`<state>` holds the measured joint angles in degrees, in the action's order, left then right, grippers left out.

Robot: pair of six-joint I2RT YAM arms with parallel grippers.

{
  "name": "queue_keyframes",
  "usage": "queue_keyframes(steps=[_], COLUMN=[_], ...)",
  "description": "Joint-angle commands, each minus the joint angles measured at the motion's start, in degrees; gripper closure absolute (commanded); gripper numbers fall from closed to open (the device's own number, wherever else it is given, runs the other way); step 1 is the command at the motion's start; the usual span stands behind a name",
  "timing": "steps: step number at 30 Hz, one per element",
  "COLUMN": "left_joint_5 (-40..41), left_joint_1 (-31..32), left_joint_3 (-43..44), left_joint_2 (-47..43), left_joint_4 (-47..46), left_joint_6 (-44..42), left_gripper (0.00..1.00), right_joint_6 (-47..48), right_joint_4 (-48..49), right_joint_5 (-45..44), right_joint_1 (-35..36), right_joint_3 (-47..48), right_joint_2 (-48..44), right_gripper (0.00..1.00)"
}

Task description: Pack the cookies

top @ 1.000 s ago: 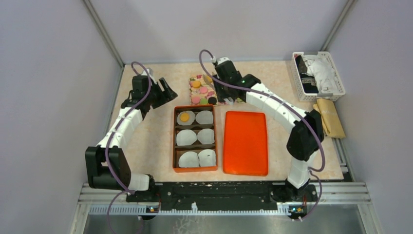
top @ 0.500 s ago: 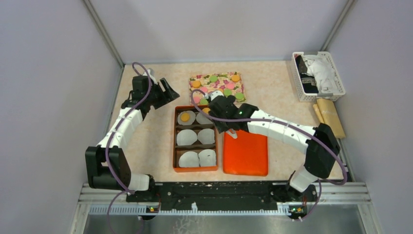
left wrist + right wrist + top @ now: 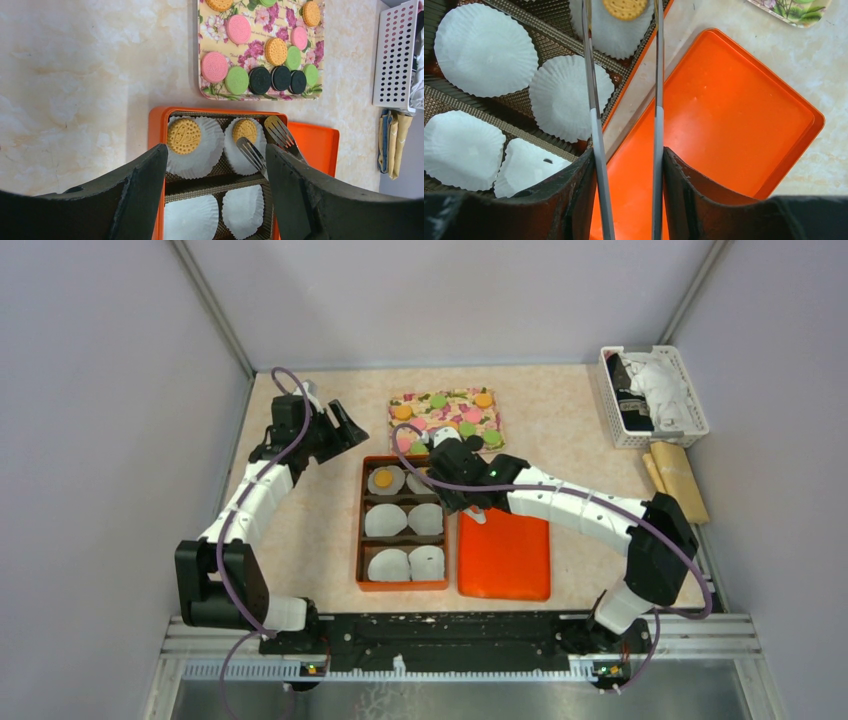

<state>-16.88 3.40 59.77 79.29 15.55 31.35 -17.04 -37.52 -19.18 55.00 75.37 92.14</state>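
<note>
- Right gripper (image 3: 626, 167): jaws clenched on tongs (image 3: 657, 75). The tips are spread either side of an orange cookie (image 3: 244, 130) lying in a far paper cup (image 3: 231, 150) of the orange box (image 3: 156, 130).
- Left gripper (image 3: 216, 160): jaws released, empty.
- Other orange cookie (image 3: 183, 135) sits in the neighbouring cup; remaining cookies (image 3: 260, 80) on floral board (image 3: 210, 35).
- Drop-off looks done. Next: lift tongs clear, return to board, pinch one disc by its edges.

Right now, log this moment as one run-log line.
left gripper: jaws open, empty, hovering | right gripper: holding tongs, tips apart over orange cookie in far-right paper cup | orange box: two cups filled, four empty
</note>
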Motion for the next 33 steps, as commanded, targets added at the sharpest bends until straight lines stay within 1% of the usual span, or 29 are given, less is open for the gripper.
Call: queue_keyframes(steps=[1, 8, 14, 17, 20, 22, 24, 29, 33], left_joint_5=[-0.07, -0.12, -0.54, -0.67, -0.79, -1.06, -1.35, -1.34, -0.81], left_joint_1=[-0.32, -0.39, -0.37, -0.32, -0.32, -0.32, -0.32, -0.32, -0.32], left_joint_3=[-0.18, -0.35, -0.44, -0.52, -0.53, -0.53, -0.53, -0.63, -0.47], left_joint_2=[-1.51, -1.68, -1.54, -1.42, -1.37, -1.28, -1.16, -1.31, -1.37], left_joint_4=[-1.01, -1.11, -1.40, -1.63, -1.76, -1.94, -1.99, -1.94, -1.75], left_joint_6=[-0.57, -0.87, -0.75, -0.56, -0.44, -0.34, -0.24, -0.24, -0.57], left_gripper=[0.22, 0.22, 0.22, 0.22, 0.22, 0.22, 0.22, 0.22, 0.22], right_joint_6=[-0.76, -0.98, -0.48, -0.45, -0.39, -0.16, -0.07, 1.05, 2.50], right_joint_4=[3.59, 3.74, 2.76, 2.41, 2.16, 1.55, 1.12, 5.44, 7.45], right_joint_5=[-0.76, -0.95, -2.92, -5.30, -8.83, -11.12, -11.27, -8.28, -6.80], right_joint_1=[-0.13, -0.07, -0.09, -0.07, -0.20, -0.79, -2.54, -8.82, -11.39], right_joint_3=[1.64, 2.59, 5.57, 6.33, 6.54, 6.78, 6.99, 6.12, 8.84], right_joint_2=[-1.04, -1.49, -6.30, -8.43, -9.12, -8.10, -6.34, -1.60, 3.24], right_gripper=[0.53, 0.54, 0.58, 0.61, 0.61, 0.61, 0.61, 0.61, 0.61])
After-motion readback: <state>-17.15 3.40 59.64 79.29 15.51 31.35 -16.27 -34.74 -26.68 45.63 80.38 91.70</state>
